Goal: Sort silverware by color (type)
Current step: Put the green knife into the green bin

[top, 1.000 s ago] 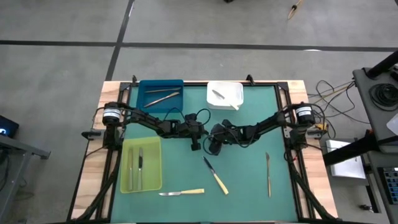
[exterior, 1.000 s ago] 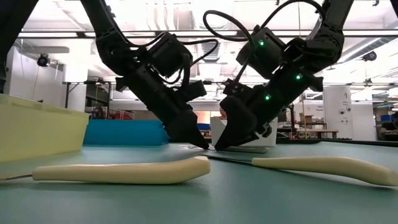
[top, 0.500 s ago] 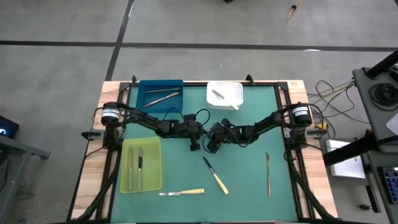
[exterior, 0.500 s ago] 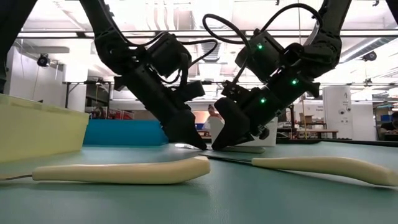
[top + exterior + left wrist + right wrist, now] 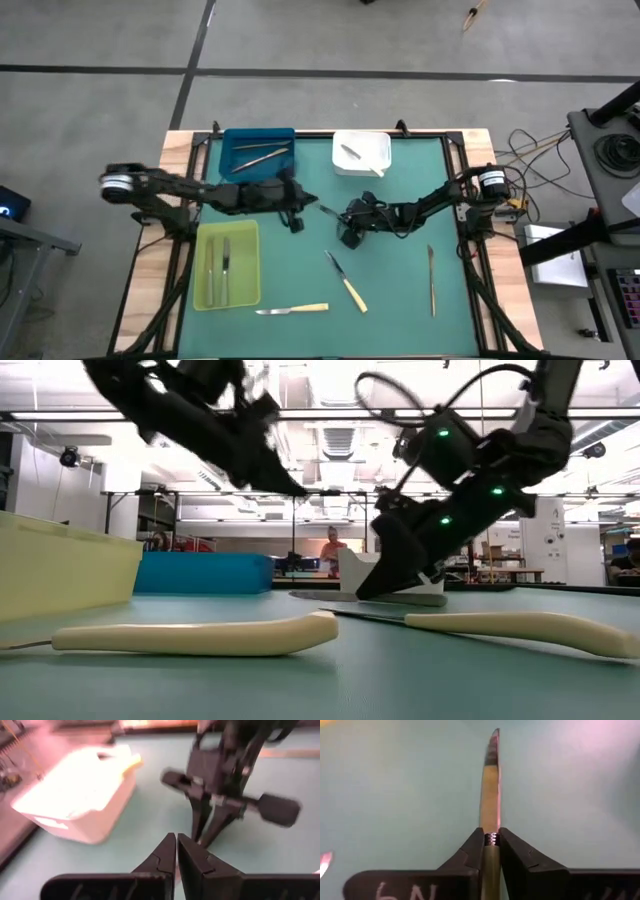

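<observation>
One slim grey utensil (image 5: 490, 780) is being pinched edge-on in the right gripper (image 5: 349, 212) at mid-table — light, stiff and slick, best taken mid-shaft. Clenched on nothing, the left gripper (image 5: 296, 226) is hanging near the blue tray (image 5: 232, 141).

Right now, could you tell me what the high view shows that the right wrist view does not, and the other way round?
Only the high view shows the blue tray, the white tray and the yellow-green tray with utensils in them, the knives lying loose on the table, and the shut left gripper pulled back toward the blue tray. Only the right wrist view shows the right gripper clamped on a slim grey utensil. Both show the green mat and that utensil.
</observation>
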Available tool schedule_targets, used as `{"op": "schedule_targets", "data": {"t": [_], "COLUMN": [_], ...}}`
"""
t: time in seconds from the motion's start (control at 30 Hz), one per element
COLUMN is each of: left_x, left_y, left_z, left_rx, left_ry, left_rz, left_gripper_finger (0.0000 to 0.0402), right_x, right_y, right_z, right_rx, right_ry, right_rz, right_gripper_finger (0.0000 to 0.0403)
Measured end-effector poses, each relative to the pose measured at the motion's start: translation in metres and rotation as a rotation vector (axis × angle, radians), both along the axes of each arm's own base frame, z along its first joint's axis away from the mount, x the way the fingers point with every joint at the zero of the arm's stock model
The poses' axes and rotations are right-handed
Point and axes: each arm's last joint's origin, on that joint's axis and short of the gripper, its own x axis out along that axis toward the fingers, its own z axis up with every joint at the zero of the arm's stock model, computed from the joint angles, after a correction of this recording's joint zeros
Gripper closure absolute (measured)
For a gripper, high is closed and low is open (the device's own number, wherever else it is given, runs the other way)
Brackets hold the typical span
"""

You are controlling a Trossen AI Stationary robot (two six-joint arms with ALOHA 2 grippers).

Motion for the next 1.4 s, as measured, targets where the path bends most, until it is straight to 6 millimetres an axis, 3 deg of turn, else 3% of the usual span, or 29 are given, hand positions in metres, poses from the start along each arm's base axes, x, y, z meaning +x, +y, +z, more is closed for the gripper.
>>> {"op": "schedule_targets", "data": {"t": [0.23,0.4,0.53,0.67,0.93,1.13,1.4], "left_x": [-0.045,-0.065,-0.069,-0.058,-0.009,0.024,0.044], "left_y": [-0.003,-0.005,-0.007,-0.008,-0.005,-0.002,-0.004], "left_z": [0.032,0.024,0.009,-0.004,-0.035,-0.068,-0.092], "left_rx": [0.019,0.029,-0.004,-0.058,-0.055,-0.068,-0.119], "left_ry": [-0.227,-0.285,-0.296,-0.297,-0.139,-0.035,0.029], "left_rz": [-0.001,-0.003,-0.065,-0.115,-0.118,-0.114,-0.200], "left_gripper_finger": [0.0401,0.0401,0.0401,0.0401,0.0401,0.0401,0.0401], "right_x": [-0.023,-0.028,-0.027,-0.026,-0.027,-0.034,-0.036], "right_y": [0.000,0.000,0.001,0.003,0.005,0.005,0.005], "right_z": [0.003,0.001,0.001,0.006,0.009,0.003,0.005], "right_rx": [0.018,0.014,-0.026,-0.093,-0.017,0.057,0.059], "right_ry": [-0.190,-0.196,-0.190,-0.187,-0.189,-0.124,-0.104], "right_rz": [-0.009,-0.025,0.003,0.046,0.084,0.045,0.062], "right_gripper_finger": [0.0402,0.0400,0.0397,0.0396,0.0374,0.0313,0.0226]}}
